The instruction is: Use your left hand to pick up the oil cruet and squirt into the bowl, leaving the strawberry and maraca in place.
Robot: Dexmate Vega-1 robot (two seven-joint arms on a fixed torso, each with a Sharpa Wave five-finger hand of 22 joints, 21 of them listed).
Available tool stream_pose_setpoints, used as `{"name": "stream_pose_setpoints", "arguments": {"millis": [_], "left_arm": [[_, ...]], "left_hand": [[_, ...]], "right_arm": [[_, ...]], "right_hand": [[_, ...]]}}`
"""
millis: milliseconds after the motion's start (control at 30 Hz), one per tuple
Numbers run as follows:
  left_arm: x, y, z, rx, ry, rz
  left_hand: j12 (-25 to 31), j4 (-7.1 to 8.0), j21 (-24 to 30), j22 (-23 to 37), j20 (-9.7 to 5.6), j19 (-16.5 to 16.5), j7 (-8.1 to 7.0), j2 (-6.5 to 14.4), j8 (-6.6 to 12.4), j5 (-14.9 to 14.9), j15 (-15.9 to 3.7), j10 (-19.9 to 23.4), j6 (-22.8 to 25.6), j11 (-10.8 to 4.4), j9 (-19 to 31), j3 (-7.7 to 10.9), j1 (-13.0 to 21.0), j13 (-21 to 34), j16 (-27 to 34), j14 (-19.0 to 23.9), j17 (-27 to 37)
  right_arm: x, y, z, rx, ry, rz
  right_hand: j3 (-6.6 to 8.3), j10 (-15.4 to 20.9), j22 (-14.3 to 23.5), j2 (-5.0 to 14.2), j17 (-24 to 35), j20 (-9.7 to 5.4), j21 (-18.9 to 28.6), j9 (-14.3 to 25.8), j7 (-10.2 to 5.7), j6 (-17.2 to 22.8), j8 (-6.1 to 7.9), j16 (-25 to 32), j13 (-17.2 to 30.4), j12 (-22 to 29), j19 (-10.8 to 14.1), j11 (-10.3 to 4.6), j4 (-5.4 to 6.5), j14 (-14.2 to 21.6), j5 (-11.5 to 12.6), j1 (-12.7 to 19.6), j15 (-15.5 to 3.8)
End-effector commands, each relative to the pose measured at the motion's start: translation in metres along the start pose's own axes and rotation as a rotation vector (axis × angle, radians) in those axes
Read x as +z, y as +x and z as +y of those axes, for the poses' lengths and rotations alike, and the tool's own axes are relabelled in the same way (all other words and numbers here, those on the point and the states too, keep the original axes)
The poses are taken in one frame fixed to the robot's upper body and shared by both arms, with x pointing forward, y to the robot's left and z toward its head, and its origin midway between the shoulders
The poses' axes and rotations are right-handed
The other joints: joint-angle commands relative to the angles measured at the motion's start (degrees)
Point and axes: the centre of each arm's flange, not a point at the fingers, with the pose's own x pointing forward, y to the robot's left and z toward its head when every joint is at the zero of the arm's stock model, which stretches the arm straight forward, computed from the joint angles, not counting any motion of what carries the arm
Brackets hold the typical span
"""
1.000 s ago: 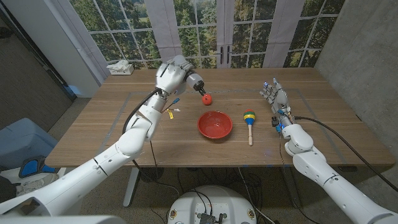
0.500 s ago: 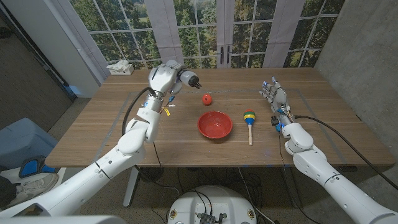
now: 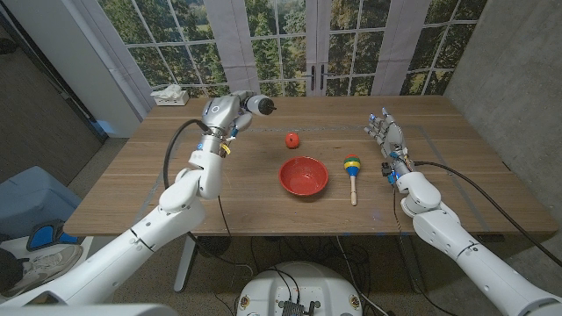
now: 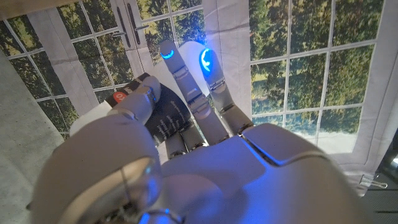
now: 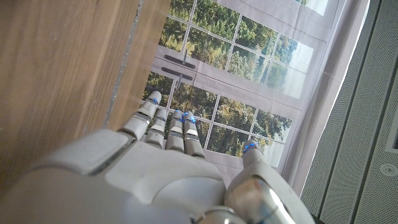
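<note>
Head view: left hand [image 3: 224,112] grips the black-and-white oil cruet with a black spout [image 3: 258,105], lifted above the wooden desk [image 3: 132,180] at its far left, well apart from the red bowl [image 3: 304,176]. Small red strawberry [image 3: 291,139] sits behind the bowl; the striped wooden maraca [image 3: 353,168] lies beside it. Right hand [image 3: 388,139] is released, fingers extended.

You've got a white tissue box [image 3: 170,96] at the tabletop's [image 3: 263,197] far left corner, paned windows [image 3: 281,39] behind.
</note>
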Motion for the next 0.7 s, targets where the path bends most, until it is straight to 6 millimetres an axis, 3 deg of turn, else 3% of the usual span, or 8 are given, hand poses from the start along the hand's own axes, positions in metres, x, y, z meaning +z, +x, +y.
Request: {"name": "stream_pose_setpoints", "arguments": {"millis": [33,700], "left_arm": [[-0.014,0.004,-0.001,-0.1,-0.251,0.073],[-0.043,0.012,-0.011,-0.332,-0.729,0.147]], "left_hand": [[0.26,1.6,-0.11,-0.38,-7.81,0.59,2.1,0.01,-0.54,-0.03,-1.36,2.52,1.33,1.0,0.06,1.31,-0.97,-0.14,-0.51,-0.34,-0.29],[0.8,1.64,-0.97,-2.26,-8.12,0.53,3.85,0.53,-1.24,0.01,-1.33,3.73,1.91,2.65,-0.3,2.38,-2.46,-1.13,-1.37,-0.74,-1.87]], "right_arm": [[0.0,0.003,0.002,0.007,-0.003,0.002],[0.001,0.01,0.002,0.018,-0.004,0.005]], "right_hand": [[0.17,0.41,0.06,0.48,0.08,-0.16,-0.02,0.1,-0.35,0.13,-0.01,-0.24,0.26,-0.18,0.6,-0.05,-0.27,0.11,0.1,-0.2,0.08],[0.14,0.45,0.06,0.48,0.07,-0.16,-0.12,0.1,-0.36,0.14,-0.01,-0.29,0.26,-0.18,0.6,0.14,-0.34,0.15,0.1,-0.23,0.15]]}}
